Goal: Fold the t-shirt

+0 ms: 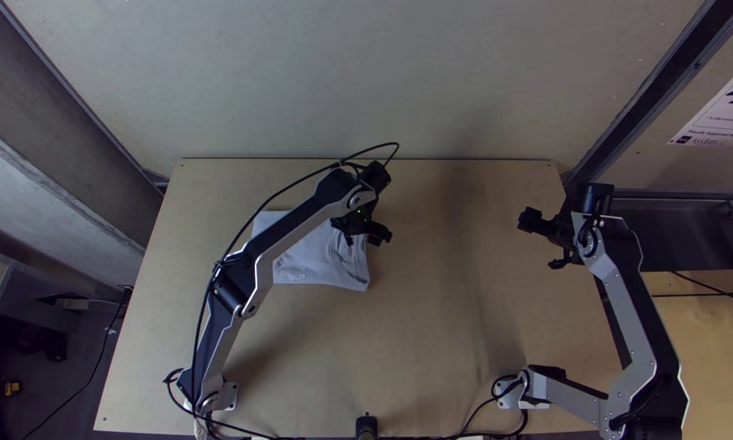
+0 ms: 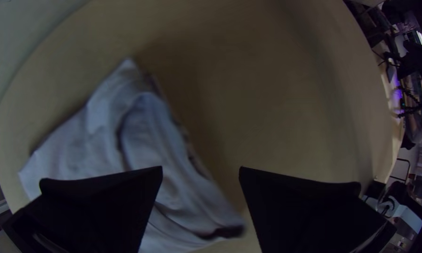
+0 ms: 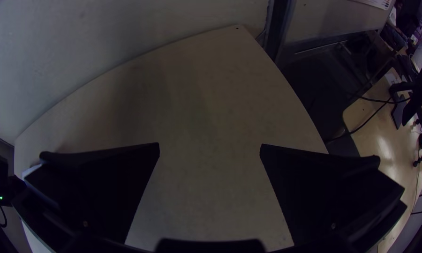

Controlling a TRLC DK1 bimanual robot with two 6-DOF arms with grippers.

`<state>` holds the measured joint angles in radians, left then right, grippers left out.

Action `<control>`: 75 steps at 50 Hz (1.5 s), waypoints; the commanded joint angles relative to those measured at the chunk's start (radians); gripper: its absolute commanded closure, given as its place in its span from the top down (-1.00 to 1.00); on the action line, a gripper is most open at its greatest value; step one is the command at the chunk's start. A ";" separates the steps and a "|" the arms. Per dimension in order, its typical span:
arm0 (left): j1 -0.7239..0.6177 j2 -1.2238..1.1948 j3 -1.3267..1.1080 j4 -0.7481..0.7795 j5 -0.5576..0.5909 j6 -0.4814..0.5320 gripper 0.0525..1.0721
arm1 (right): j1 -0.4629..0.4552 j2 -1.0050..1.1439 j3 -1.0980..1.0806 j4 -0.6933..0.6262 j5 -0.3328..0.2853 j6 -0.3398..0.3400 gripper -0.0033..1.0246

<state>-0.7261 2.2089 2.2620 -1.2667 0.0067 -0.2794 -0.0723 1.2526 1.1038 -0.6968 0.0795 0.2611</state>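
The shirt is lying toward the table's ten o'clock, the left gripper hovering open at its two o'clock, seemingly for grasping, the right gripper hanging open toward two, presumably leaving room.

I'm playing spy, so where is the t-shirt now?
In the top view, the t-shirt lies on the left half of the wooden table, partly beneath the left arm and its hand.

- Pale grey t-shirt: folded into a compact, uneven shape, loose wrinkles and raised folds along its right side.
- It lies flat left of the table's middle, nearer the far edge than the near one.
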 commanded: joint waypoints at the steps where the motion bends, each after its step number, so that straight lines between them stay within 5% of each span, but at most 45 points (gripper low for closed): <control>1: -0.026 0.037 0.021 -0.005 0.059 -0.067 0.92 | 0.009 -0.036 -0.027 0.002 0.002 -0.005 0.91; 5: -0.026 0.040 0.021 0.006 0.154 -0.078 0.92 | 0.009 -0.045 -0.041 0.002 0.002 -0.006 0.91; 21: 0.005 -0.011 0.018 0.009 0.159 -0.076 0.92 | 0.006 -0.074 -0.036 0.005 0.002 -0.019 0.91; 44: 0.340 -0.446 -0.151 0.066 0.102 0.072 0.92 | 0.022 -0.097 0.234 0.138 -0.015 -0.180 0.91; 56: 0.583 -0.732 -0.323 0.182 0.095 0.189 0.92 | 0.019 -0.134 0.358 0.246 -0.018 -0.241 0.91; 62: 0.699 -0.861 -0.426 0.256 0.096 0.243 0.92 | 0.006 -0.216 0.309 0.408 -0.018 -0.246 0.91; 75: 0.774 -1.296 -0.886 0.681 0.095 0.398 0.92 | 0.009 -0.446 0.119 0.611 -0.043 -0.322 0.91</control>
<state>0.0414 1.0637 1.4837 -0.6674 0.1005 0.0494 -0.0612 0.8806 1.3014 -0.1242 0.0555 -0.0246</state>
